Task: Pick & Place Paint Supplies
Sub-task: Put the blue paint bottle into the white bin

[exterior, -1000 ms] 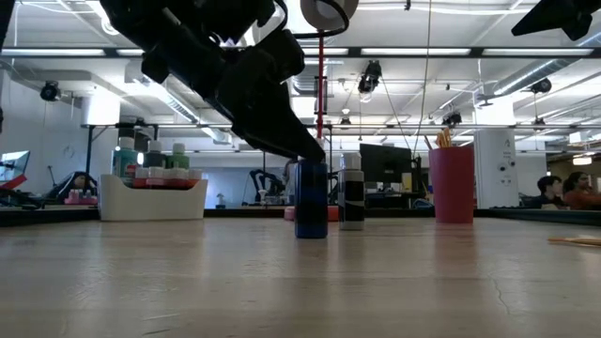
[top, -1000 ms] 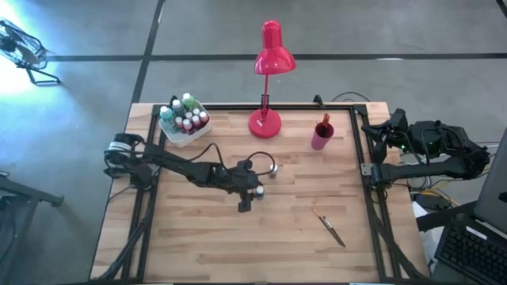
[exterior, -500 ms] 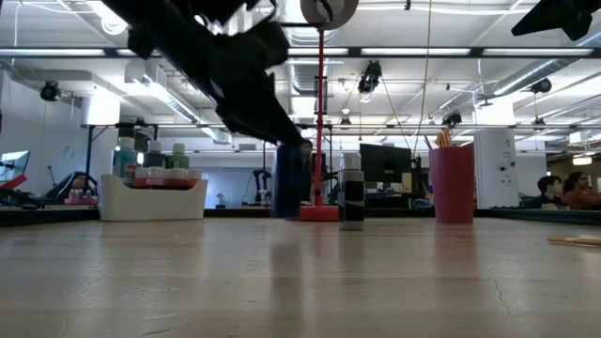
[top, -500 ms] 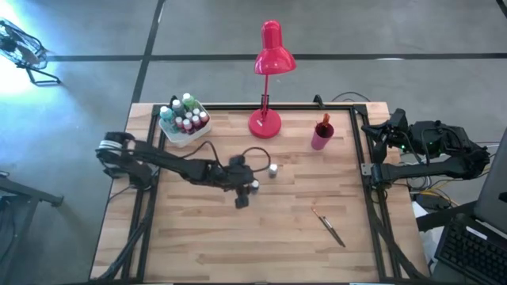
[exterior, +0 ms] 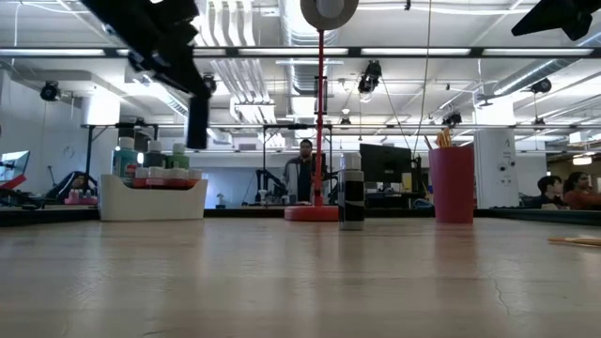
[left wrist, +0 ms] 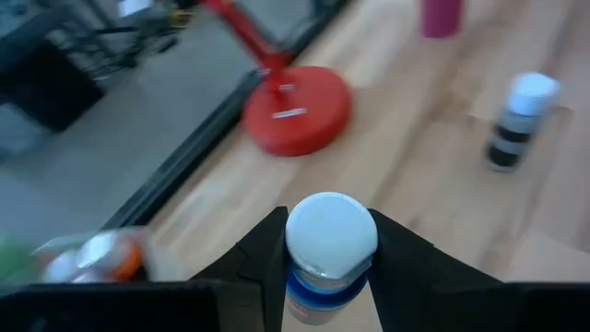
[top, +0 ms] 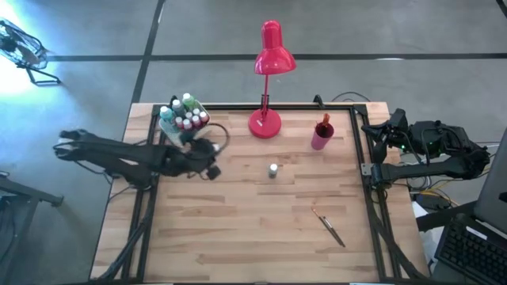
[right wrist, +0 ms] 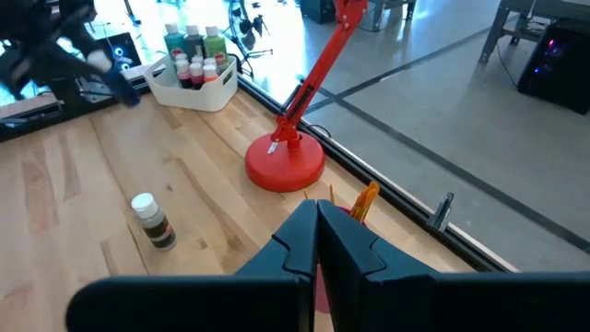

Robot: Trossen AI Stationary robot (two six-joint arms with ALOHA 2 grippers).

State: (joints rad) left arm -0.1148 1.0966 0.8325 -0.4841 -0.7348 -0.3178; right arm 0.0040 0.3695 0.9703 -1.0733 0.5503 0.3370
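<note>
Paint supplies sit at several stations on the wooden table (top: pixel 261 229). Nearest the front edge I see one paintbrush (top: pixel 328 228) lying flat toward the right side, well apart from everything else. At mid-table a white-capped bottle with a dark label (top: pixel 272 169) stands upright and alone; I confirm it in the low view (exterior: pixel 351 199) and in the right wrist view (right wrist: pixel 153 221).

On my left, the left gripper (top: pixel 212 172) hangs above the table, just in front of the white tray (top: pixel 176 139). Its two fingers are clamped on a blue bottle with a white cap (left wrist: pixel 329 254), one finger on each side of the body. The low view shows that bottle (exterior: pixel 196 120) clear of the surface, higher than the bottles in the tray.

The tray at the far left corner holds a cluster of green and red bottles (right wrist: pixel 189 57). Beyond mid-table stands the red desk lamp (top: pixel 266 79), its round base on the far edge. Right of it a pink cup (top: pixel 321 136) holds brushes (exterior: pixel 439 140) upright.

The right gripper (right wrist: pixel 316 242) waits near the table's right edge, fingers pressed together with nothing between them.
</note>
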